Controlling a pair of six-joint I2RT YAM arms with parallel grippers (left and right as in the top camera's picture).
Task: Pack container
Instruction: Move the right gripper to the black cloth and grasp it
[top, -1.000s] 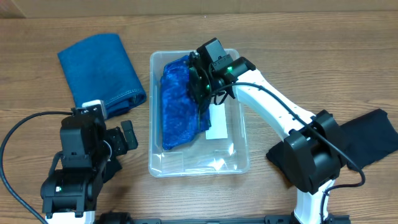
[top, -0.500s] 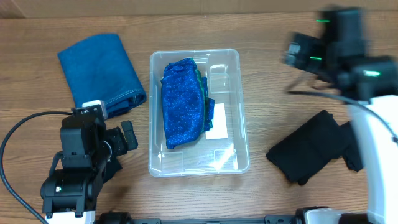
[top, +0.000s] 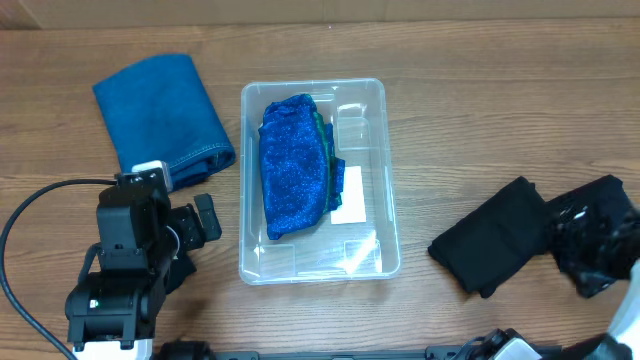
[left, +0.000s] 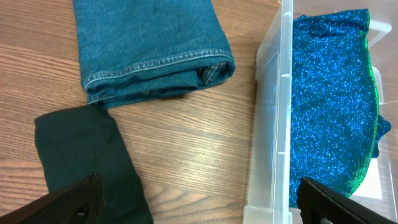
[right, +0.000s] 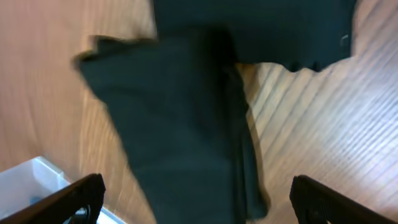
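Observation:
The clear container (top: 385, 180) stands mid-table with a folded sparkly blue cloth (top: 293, 165) lying in its left half and a white label on its base. In the left wrist view its wall (left: 270, 124) and the blue cloth (left: 333, 106) show on the right. My right gripper (top: 588, 245) hangs open and blurred over a black cloth (top: 495, 235) at the right. The right wrist view shows this black cloth (right: 186, 124) below the wide, empty jaws of that gripper (right: 199, 202). My left gripper (left: 199, 208) is open and empty, left of the container.
A folded denim cloth (top: 160, 110) lies at the back left, also seen from the left wrist as the denim (left: 149, 43). A dark cloth (left: 87, 162) lies under the left arm (top: 130, 270). A container corner (right: 37, 180) shows at the lower left of the right wrist view.
My right gripper let go of the blue cloth in the container, opened wide and swung out to the right, ending over the black cloth. The left arm has not moved.

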